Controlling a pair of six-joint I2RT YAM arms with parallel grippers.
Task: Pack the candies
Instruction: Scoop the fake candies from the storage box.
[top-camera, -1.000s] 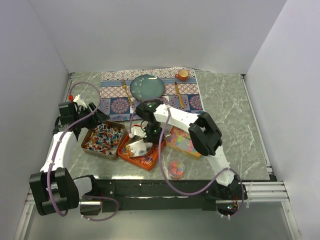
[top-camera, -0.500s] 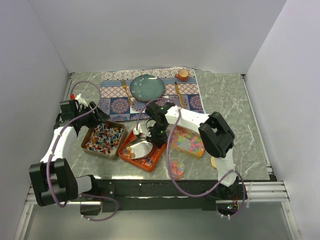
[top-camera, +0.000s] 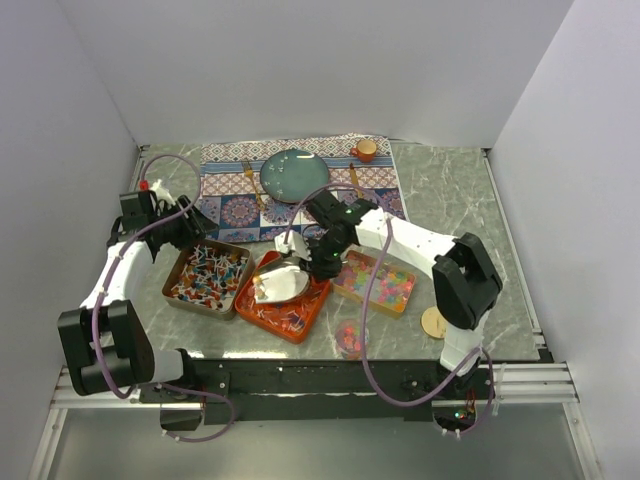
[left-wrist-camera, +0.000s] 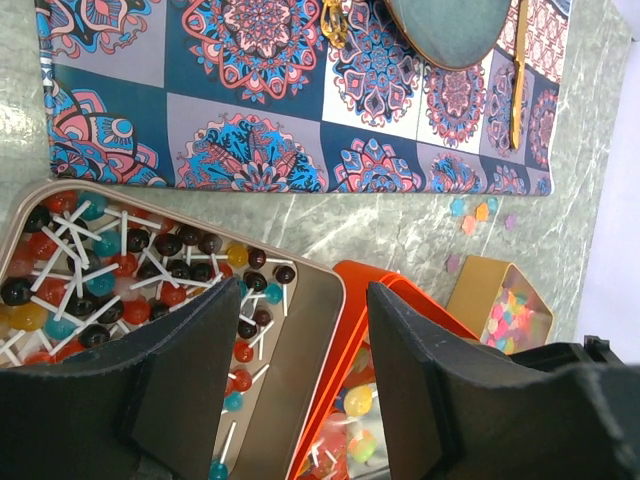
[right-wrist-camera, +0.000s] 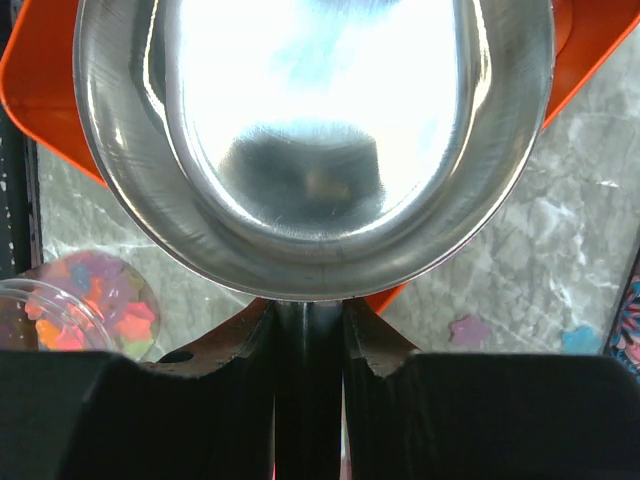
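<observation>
Starting overhead: what has the right tool (top-camera: 320, 260) got? (K.)

Clamped on the handle of the scoop (top-camera: 278, 284); bowl low over the far half of the orange tray (top-camera: 260, 316). Can't tell if it touches anything. Far left of that tray, past the metal tray (top-camera: 173, 272), hangs the left tool (top-camera: 190, 232), jaws apart. The candies (top-camera: 290, 318) lie in three lots: some in the orange tray, more in the metal tray just left of it, pastel ones in the gold tray (top-camera: 366, 302) just right of it. Small clear cup (top-camera: 350, 337) on the tabletop (top-camera: 460, 230), just beside the tray's near-right edge. (M.)

Left wrist view? (K.)

Jaws wide, nothing between them. Past them the metal tray sits hard by the orange tray; touching or not, can't tell. A few loose pieces on bare tabletop beyond. (M.)

Right wrist view? (K.)

Tool pinched on the scoop's stem. Bowl has a few candies at its far tip, out of this view, orange tray under it, cup off to one side, stray star-shaped pieces on the stone. (M.)

So the scooping's brought up a few already. How to do it well? (K.)

My read: dip the lip shallow, drive along the tray floor toward a wall so pieces heap in, level before lifting. Sticks may snag; go slow. Cup mouth is small, so pour from close above. (M.)
</observation>
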